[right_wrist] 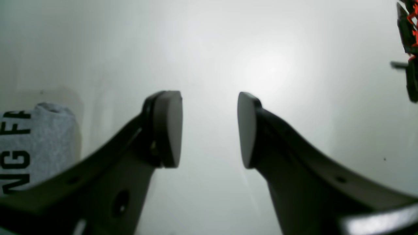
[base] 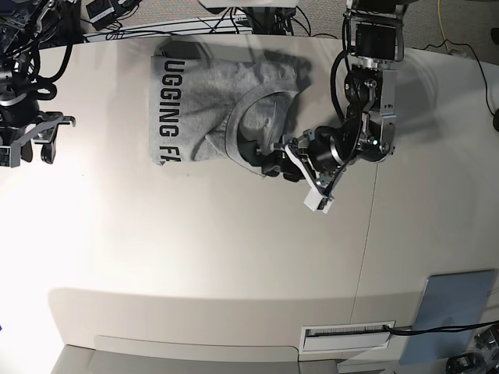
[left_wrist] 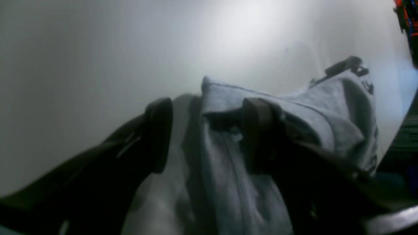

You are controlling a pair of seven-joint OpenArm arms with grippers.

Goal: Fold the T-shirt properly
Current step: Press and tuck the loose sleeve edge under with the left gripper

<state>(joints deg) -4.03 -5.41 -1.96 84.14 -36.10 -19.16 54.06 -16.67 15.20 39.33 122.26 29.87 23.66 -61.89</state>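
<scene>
Left gripper (left_wrist: pixel 209 130) – on T-shirt (base: pixel 210 109)

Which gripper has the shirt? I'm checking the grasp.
The left gripper: T-shirt fabric lies between its fingers. The right gripper stands open over bare table.

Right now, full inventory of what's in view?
T-shirt: 1, heather grey with black lettering, bunched at the table's far edge.
Table: 1, white, fills the base view.
Cables: several, black, beyond the far edge.
Blue pad: 1, near right corner.
Left end effector: 1, black, at the shirt's collar side, cloth between its fingers.
Right end effector: 1, black with grey pads, open, empty, away from the shirt.
</scene>
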